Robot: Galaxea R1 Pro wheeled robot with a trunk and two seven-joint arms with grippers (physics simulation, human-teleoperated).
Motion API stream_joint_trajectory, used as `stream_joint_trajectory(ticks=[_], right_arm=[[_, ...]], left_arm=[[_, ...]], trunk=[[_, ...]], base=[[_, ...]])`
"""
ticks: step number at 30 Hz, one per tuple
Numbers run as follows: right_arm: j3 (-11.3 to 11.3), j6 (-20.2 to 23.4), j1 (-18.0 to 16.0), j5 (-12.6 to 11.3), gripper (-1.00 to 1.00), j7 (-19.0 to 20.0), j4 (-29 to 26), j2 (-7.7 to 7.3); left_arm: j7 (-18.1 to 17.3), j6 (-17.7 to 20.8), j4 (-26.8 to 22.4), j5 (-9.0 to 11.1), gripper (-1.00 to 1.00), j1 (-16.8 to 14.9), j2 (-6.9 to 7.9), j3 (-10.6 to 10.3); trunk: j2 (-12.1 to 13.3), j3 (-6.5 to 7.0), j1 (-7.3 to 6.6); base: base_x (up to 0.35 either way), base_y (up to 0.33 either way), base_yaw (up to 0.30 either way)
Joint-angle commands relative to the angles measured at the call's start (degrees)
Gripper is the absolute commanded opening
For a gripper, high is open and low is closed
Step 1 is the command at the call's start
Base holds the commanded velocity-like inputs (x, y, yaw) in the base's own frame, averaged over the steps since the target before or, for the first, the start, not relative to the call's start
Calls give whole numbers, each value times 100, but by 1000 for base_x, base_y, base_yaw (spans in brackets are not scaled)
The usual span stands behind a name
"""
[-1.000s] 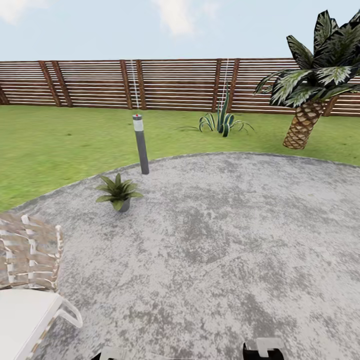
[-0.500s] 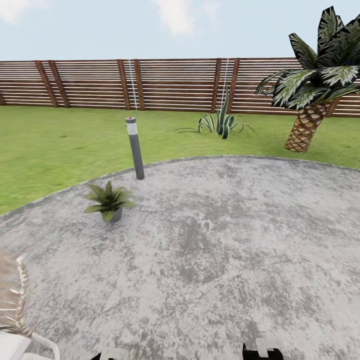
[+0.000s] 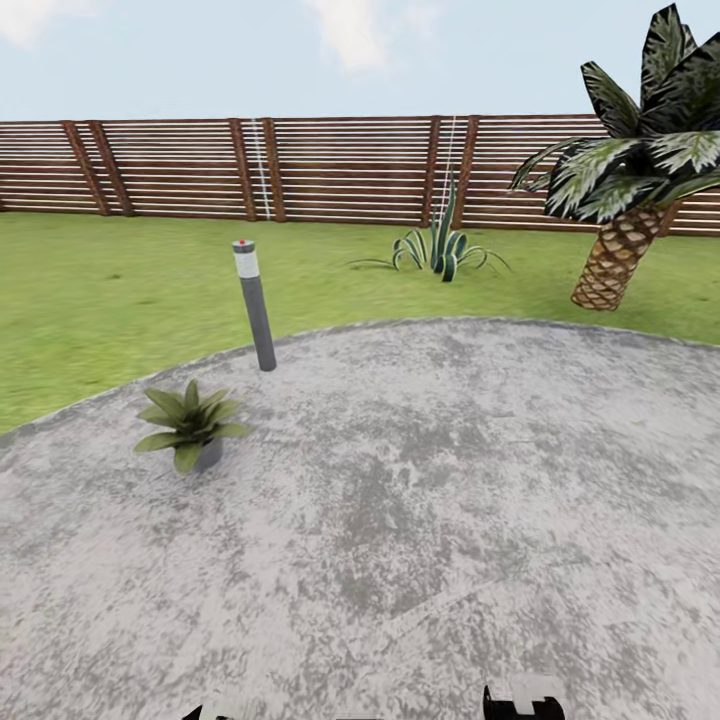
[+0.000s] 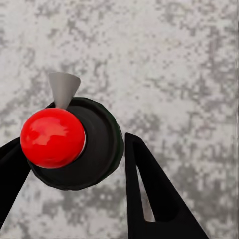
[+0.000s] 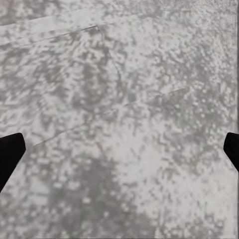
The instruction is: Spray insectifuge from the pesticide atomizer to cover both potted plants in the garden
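Grey mottled paving is filling the frame, with thin seam lines crossing its upper half. Two black fingertips are showing at lower-left and lower-right edges, spread wide apart, gripping nothing.

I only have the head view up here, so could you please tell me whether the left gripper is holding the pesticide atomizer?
Observer: Yes. In the left wrist view the pesticide atomizer sits between the left gripper fingers, seen from above with its red tip facing the camera.
Operator: Thank you. And what is under it?
Observer: Grey mottled paving, with nothing else lying on the part that shows.
Operator: Is the right gripper carrying anything?
Observer: No. The right wrist view shows the right gripper fingers far apart at the picture's edges, with bare paving between them.
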Motion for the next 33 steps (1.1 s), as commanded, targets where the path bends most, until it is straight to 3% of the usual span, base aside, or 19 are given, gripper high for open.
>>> stream_joint_trajectory(ticks=[1,6,21,33], right_arm=[[29,4,-4,42,100,-48,5,2],[29,4,0,45,100,-48,5,16],[29,4,-2,45,100,-48,5,18],[29,4,-1,45,100,-48,5,26]], left_arm=[[25,-24,6,-60,-100,-2,-1,29],[25,-22,6,-60,-100,-3,-1,29],[25,-24,6,-60,-100,-3,-1,32],[25,-23,7,-60,-100,-4,-1,33]], trunk=[[-1,-5,2],[-1,-5,2],[-1,-5,2],[-1,-5,2]], base=[[331,-158,0],[330,-159,100],[330,-143,273],[337,-23,279]])
